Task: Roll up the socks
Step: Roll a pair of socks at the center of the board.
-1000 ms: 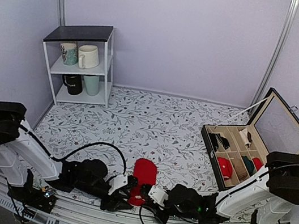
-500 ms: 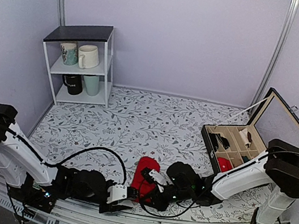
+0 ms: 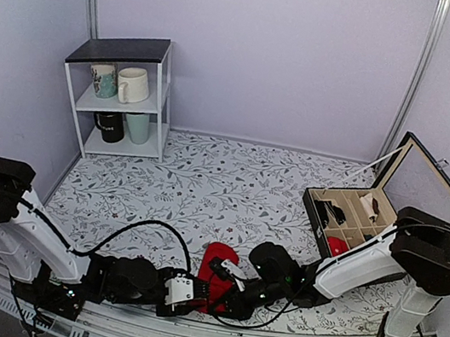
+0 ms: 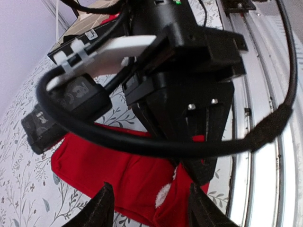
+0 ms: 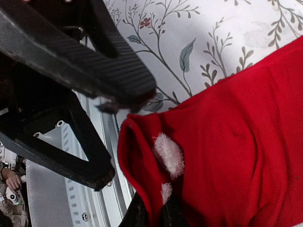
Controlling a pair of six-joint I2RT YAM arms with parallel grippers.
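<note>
Socks (image 3: pixel 215 259), seen from the top, lie as a flat red strip at the near edge of the floral surface (image 3: pixel 205 183), between the two arms. The left pincer (image 3: pixel 197 292) and the right pincer (image 3: pixel 228 277) both crowd its near end, but this view is too small to show how their jaws stand.

From the left wrist, the left pincer (image 4: pixel 151 210) has its jaws apart and holds nothing. The socks (image 4: pixel 113 168) lie just ahead of it and below. The right pincer (image 4: pixel 204 163) comes down onto their near edge.

From the right wrist, the right pincer (image 5: pixel 152 215) is nipped narrow on the turned-up hem of the socks (image 5: pixel 236 132), beside a white tuft (image 5: pixel 168 153). The left pincer's fingers (image 5: pixel 94 61) stand just off that hem.

The knit looks light, limp and stretchy. It would likely sag, slide on the surface and spring out of a loose fold. Take both layers at the hem, near its corners. One pinch alone may let the roll go crooked.
</note>
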